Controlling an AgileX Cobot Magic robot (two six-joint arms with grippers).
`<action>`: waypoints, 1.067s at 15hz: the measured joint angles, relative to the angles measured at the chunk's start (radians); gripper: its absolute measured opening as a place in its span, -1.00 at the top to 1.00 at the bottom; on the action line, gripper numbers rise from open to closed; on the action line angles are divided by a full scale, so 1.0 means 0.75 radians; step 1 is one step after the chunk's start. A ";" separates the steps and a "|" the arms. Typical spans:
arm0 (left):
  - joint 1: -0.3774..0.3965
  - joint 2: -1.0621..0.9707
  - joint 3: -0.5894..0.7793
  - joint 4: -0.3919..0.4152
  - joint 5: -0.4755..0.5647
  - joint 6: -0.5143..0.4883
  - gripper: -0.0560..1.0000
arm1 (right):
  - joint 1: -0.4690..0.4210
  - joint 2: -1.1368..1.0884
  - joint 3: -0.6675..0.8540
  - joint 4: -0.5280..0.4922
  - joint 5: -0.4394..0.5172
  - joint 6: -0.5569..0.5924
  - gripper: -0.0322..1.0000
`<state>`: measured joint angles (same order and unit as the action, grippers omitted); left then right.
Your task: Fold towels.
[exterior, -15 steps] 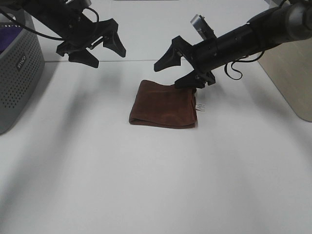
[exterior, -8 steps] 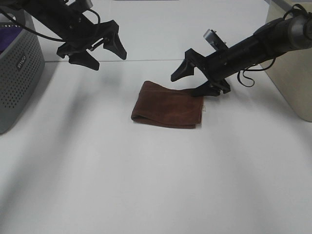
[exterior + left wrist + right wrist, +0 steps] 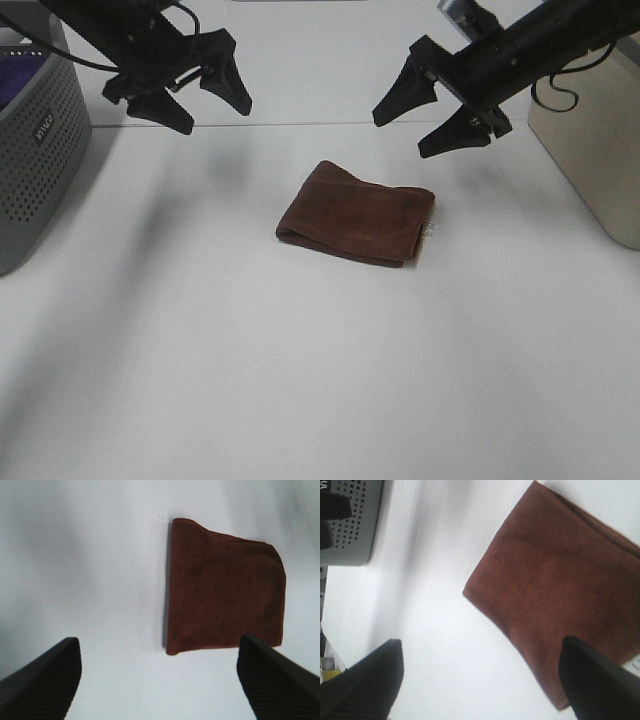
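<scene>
we see the reddish-brown towel [image 3: 357, 212] lying folded on the white table [image 3: 300, 380], touched by neither arm. the right gripper [image 3: 437, 104] has lifted off the towel's far right corner and now hangs clear, jaws spread. the left gripper [image 3: 190, 89] stays raised, jaws spread. we judge this fold released, possibly complete.

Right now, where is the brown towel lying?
In the high view the folded brown towel lies flat near the middle of the white table, apart from both raised open hands and well to the right of the grey basket.
</scene>
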<state>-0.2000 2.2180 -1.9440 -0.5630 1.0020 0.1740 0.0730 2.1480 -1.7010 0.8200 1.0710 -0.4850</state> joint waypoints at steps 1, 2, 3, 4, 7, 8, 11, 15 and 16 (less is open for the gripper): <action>0.000 -0.053 0.000 0.063 0.056 0.001 -0.63 | 0.009 -0.057 0.000 -0.071 0.045 0.060 -0.61; 0.000 -0.116 0.000 0.128 0.117 -0.001 -0.63 | 0.032 -0.123 0.000 -0.185 0.075 0.141 -0.61; 0.000 -0.175 0.000 0.200 0.189 -0.019 -0.63 | 0.061 -0.183 0.000 -0.301 0.096 0.224 -0.61; 0.000 -0.243 0.000 0.279 0.248 -0.059 -0.63 | 0.109 -0.252 0.000 -0.461 0.123 0.324 -0.61; 0.000 -0.484 0.039 0.489 0.273 -0.168 -0.63 | 0.265 -0.425 0.000 -0.829 0.179 0.552 -0.61; 0.000 -0.604 0.104 0.537 0.276 -0.192 -0.63 | 0.312 -0.479 0.009 -0.899 0.179 0.596 -0.61; 0.000 -1.000 0.449 0.615 0.277 -0.243 -0.63 | 0.396 -0.689 0.193 -0.948 0.180 0.647 -0.61; 0.000 -1.659 1.165 0.635 0.204 -0.280 -0.63 | 0.404 -1.084 0.737 -0.987 0.189 0.647 -0.61; 0.000 -1.789 1.300 0.635 0.187 -0.280 -0.63 | 0.404 -1.191 0.880 -0.996 0.181 0.647 -0.61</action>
<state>-0.2000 0.8760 -0.9690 -0.0870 1.1420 -0.0360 0.3760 1.2550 -1.0410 0.0730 1.2070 0.0000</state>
